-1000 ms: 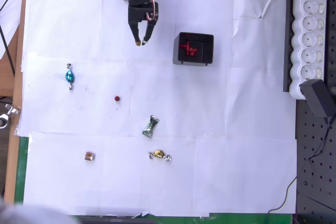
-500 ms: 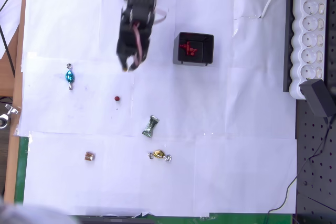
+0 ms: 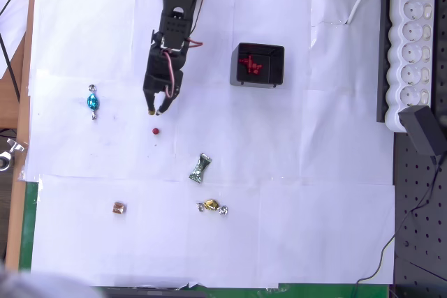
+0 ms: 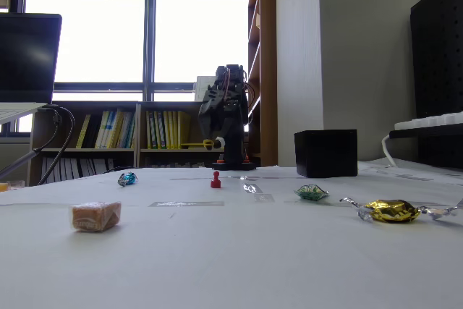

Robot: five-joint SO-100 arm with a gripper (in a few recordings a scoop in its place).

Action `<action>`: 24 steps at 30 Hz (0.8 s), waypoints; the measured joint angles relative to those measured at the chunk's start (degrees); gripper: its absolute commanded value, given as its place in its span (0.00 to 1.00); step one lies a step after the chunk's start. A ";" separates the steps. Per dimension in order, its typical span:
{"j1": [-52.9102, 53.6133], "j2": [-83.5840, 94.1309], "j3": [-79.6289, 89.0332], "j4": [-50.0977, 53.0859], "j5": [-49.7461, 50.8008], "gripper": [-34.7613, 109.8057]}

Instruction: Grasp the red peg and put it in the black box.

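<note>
One red peg (image 3: 155, 131) is waiting just below your slightly spread, empty jaws, so you're lining up: next, lower and pinch.

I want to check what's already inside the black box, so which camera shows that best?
The overhead view. It looks straight down into the black box, so the red pieces lying inside it show clearly. The fixed view sees the box from table height, side on: just its dark outer walls, nothing of the inside.
</note>
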 measured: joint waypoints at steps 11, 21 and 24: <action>-2.99 7.38 -16.44 -36.56 0.79 0.24; -4.57 26.54 -16.61 -59.68 2.81 0.25; -4.57 31.73 -15.29 -64.60 3.34 0.25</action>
